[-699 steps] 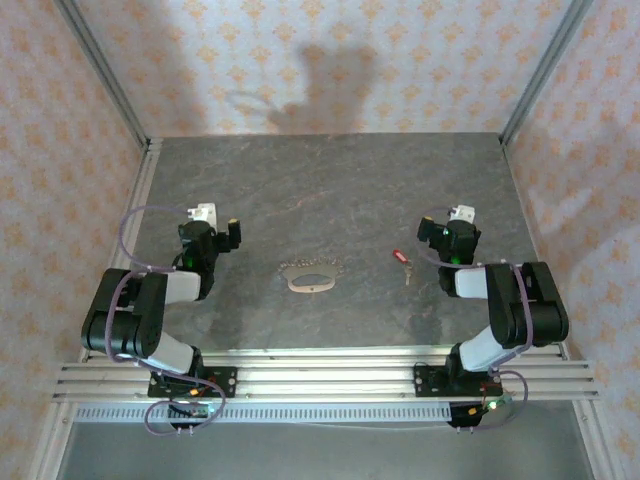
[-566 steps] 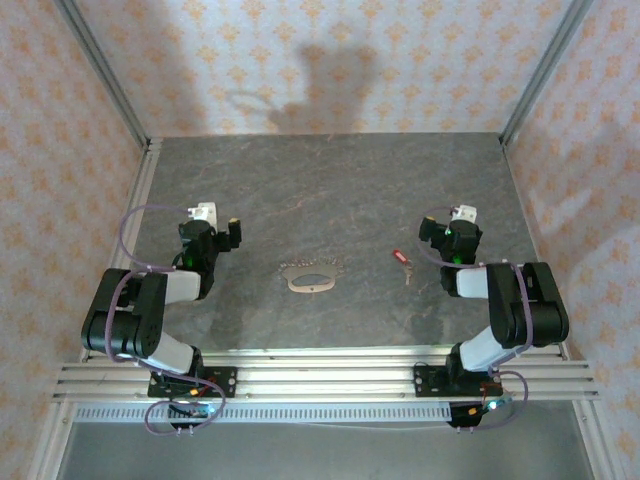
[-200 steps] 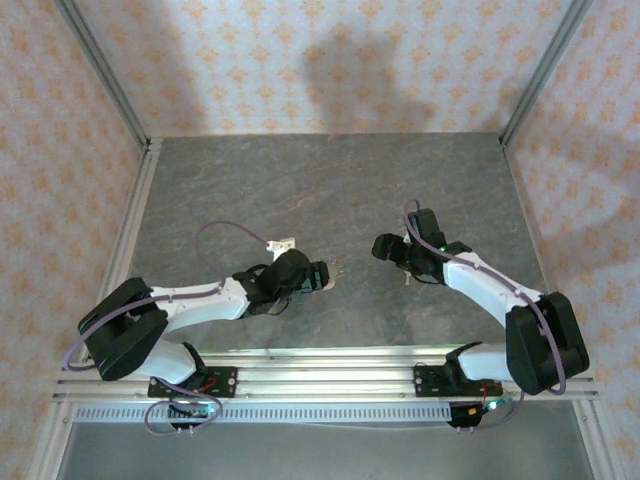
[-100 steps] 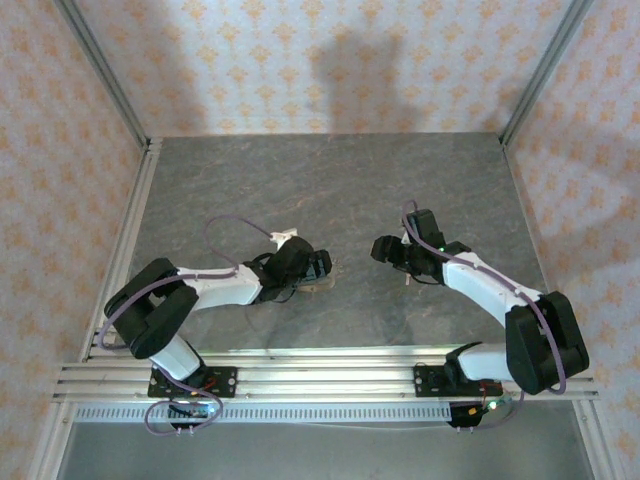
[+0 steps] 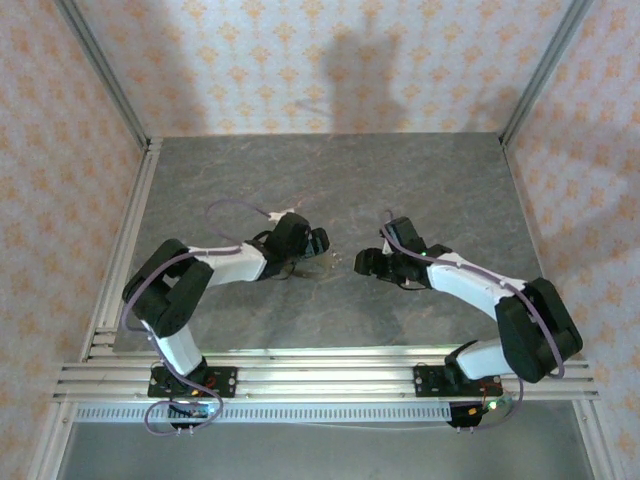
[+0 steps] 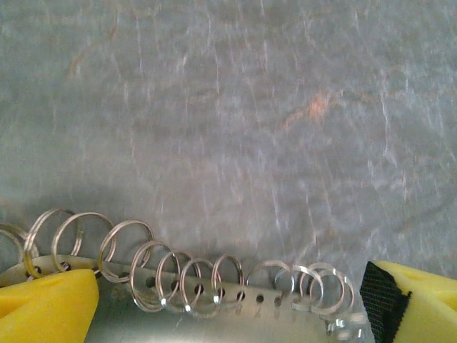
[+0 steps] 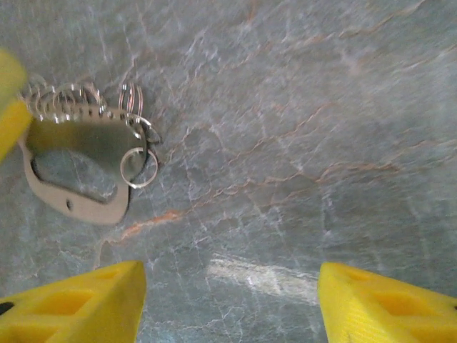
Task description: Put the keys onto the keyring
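Observation:
The keyring [image 7: 78, 168] is a pale oval metal plate with a row of small holes and several thin silver split rings [image 6: 186, 282] along one edge. It lies flat on the grey stone table. My left gripper [image 6: 228, 314] is open and low over it, one yellow finger [image 6: 46, 307] at each end of the row of rings. My right gripper [image 7: 228, 300] is open over bare table, just right of the keyring, with nothing between its fingers. In the top view the left gripper [image 5: 312, 243] and the right gripper [image 5: 362, 264] face each other mid-table. The keys are hidden.
The grey table [image 5: 330, 180] is walled by patterned panels at the back and sides. An aluminium rail [image 5: 320, 375] runs along the near edge by the arm bases. A yellow finger of the left gripper [image 7: 8, 100] shows at the left edge of the right wrist view.
The left arm has swung to the right, over the keyring. The right arm has moved left toward the keyring, and its jaws have narrowed a little.

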`<state>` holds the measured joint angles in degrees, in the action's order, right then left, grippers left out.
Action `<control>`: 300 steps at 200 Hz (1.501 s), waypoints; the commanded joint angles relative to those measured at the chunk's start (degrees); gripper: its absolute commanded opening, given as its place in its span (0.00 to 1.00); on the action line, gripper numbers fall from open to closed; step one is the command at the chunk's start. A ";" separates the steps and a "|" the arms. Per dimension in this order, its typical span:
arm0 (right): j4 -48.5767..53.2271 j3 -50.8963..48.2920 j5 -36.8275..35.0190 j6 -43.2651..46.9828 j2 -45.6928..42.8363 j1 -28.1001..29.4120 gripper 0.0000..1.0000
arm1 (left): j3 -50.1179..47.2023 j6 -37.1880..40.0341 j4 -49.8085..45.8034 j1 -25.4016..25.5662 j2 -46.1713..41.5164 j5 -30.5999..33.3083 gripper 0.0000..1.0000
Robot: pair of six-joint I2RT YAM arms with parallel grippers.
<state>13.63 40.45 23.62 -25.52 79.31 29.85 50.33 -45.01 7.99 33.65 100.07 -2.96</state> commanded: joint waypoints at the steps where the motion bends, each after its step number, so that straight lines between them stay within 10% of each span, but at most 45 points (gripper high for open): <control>1: -1.76 2.08 -1.09 -0.46 1.08 1.79 0.64 | 5.03 4.47 -2.76 -2.14 2.41 -1.92 0.96; 83: 0.90 8.09 -2.81 9.10 5.98 7.17 0.58 | 4.23 3.61 -3.07 -2.37 -8.88 -11.43 0.95; 190: 11.31 19.07 -21.76 21.66 16.86 18.30 0.45 | -13.19 2.07 -10.74 -3.21 -37.82 -0.67 0.98; 300: 11.69 24.02 -28.44 24.90 23.58 20.78 0.39 | -14.55 2.12 -12.17 -4.82 -41.11 -0.47 0.99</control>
<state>23.83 62.41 -1.89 -1.78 101.54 50.22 36.25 -42.41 -3.53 29.45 59.37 -5.04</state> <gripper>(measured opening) 0.388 0.991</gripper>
